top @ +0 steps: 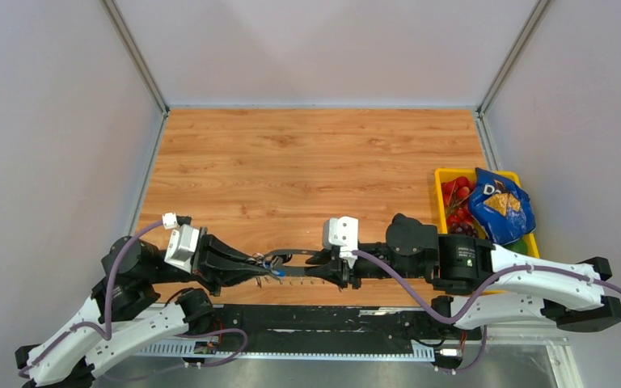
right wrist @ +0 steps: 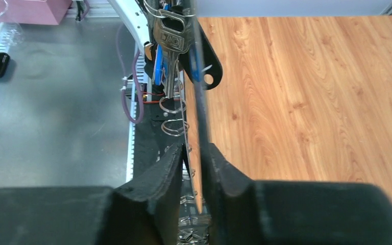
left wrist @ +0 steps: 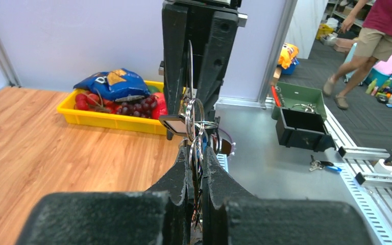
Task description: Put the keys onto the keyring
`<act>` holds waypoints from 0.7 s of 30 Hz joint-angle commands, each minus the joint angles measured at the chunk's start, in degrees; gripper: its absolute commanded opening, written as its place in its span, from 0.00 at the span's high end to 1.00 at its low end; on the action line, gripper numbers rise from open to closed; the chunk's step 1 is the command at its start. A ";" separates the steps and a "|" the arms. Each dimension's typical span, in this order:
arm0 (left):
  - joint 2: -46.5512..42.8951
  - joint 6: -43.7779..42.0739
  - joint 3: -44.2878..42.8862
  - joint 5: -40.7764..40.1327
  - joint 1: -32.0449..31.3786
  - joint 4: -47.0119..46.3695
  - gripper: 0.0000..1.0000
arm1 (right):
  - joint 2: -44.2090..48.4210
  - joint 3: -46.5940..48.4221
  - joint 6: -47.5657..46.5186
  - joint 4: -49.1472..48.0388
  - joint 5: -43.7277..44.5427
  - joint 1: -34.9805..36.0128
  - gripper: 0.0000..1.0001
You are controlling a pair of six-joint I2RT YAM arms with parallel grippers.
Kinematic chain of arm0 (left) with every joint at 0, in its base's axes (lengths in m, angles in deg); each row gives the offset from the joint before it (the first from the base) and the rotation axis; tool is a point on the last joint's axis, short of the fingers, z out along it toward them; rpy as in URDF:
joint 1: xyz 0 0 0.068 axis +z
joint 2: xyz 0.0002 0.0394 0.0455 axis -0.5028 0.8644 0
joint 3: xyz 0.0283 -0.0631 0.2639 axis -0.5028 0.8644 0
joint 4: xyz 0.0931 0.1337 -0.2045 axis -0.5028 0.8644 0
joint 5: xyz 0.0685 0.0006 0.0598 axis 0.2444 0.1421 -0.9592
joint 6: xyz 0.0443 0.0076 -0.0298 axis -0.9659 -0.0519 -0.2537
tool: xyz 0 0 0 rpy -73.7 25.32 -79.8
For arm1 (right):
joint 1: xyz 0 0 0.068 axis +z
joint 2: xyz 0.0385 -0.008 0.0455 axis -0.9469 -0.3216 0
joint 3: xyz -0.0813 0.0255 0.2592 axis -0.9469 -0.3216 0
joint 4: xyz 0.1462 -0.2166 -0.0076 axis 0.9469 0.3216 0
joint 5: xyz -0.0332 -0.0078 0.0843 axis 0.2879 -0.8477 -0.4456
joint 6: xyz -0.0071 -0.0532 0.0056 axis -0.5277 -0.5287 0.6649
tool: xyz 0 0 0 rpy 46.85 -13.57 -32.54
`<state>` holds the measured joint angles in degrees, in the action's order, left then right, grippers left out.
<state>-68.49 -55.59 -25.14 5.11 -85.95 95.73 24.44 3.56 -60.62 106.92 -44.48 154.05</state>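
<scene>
My two grippers meet tip to tip well above the table's near edge. My right gripper (top: 317,267) (right wrist: 196,150) is closing on the keyring (top: 299,251), a thin grey loop seen edge-on in the right wrist view (right wrist: 200,102) and in the left wrist view (left wrist: 190,61). My left gripper (top: 257,263) (left wrist: 197,153) is shut on the keys (right wrist: 171,35), a small bunch of silver keys and little split rings (left wrist: 194,120) with a blue tag (right wrist: 158,71) and a black tag (right wrist: 207,71). The bunch hangs right against the loop; whether any key is threaded on it is hidden.
A yellow bin (top: 445,174) (left wrist: 107,121) with red fruit and a blue snack bag (top: 497,202) stands at the table's right edge, beside my right arm. Off the table, a green and black box (left wrist: 301,122) and loose keys (left wrist: 320,164) lie on the metal bench.
</scene>
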 commanded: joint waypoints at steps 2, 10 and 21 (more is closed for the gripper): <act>-1.70 1.30 -0.22 0.49 0.21 -6.41 1.00 | -1.18 3.93 0.07 -3.83 -2.65 0.25 0.83; -2.08 0.76 0.68 0.19 0.22 -6.67 1.00 | -3.24 5.02 -0.10 -5.29 -6.66 0.31 1.00; -4.47 -0.99 -0.16 -8.56 0.18 -2.26 0.56 | -3.09 4.71 0.74 -5.46 1.88 0.25 1.00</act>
<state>-71.49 -55.41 -24.71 3.63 -85.95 94.88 21.06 7.10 -60.71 107.08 -48.98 154.20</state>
